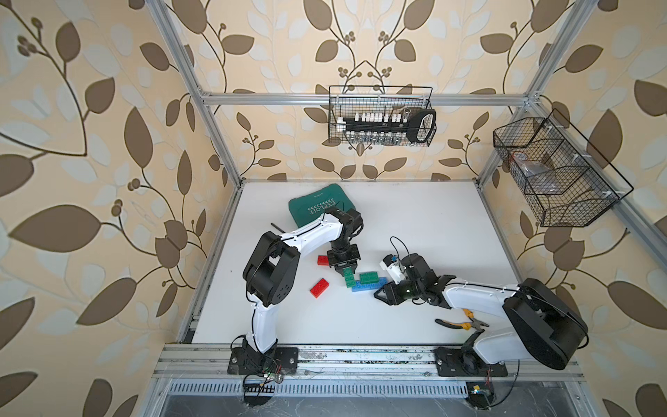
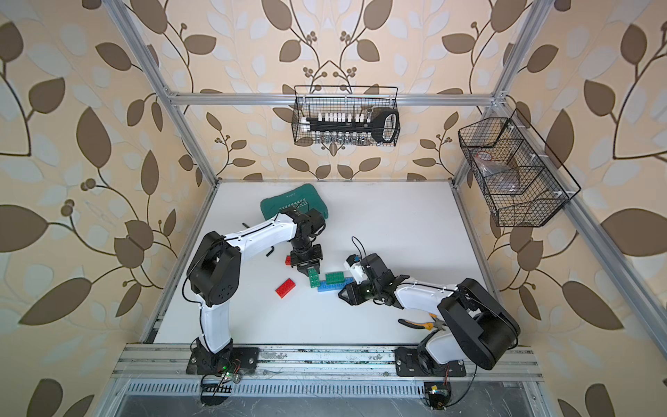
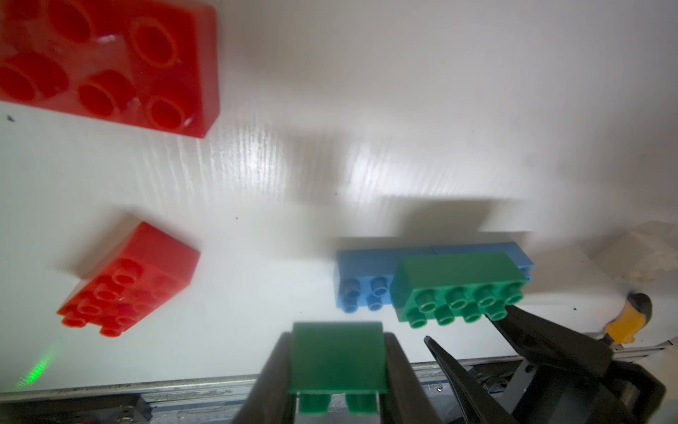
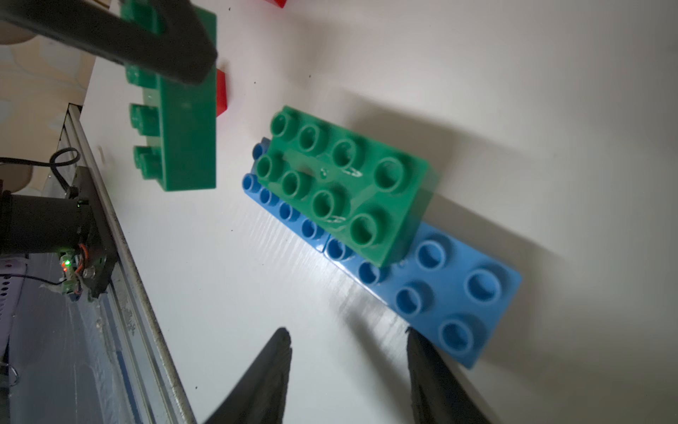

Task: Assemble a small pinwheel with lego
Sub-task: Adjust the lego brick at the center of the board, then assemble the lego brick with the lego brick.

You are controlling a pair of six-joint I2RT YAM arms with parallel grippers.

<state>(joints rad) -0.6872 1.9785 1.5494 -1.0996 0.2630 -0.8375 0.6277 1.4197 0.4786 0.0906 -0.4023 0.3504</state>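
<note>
Pinches loose green brick in left gripper, just beside partial pinwheel, likely for stacking. Poises right gripper, spread, at pinwheel's blue end, probably as brace; contact unclear. Red bricks beyond pinwheel, unused.

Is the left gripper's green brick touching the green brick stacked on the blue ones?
Apart. The right wrist view shows bare table between the held green brick and the stacked green brick.

Left tool clamps green brick beside green-on-blue stack; right tool, jaws apart, at stack's end
</note>
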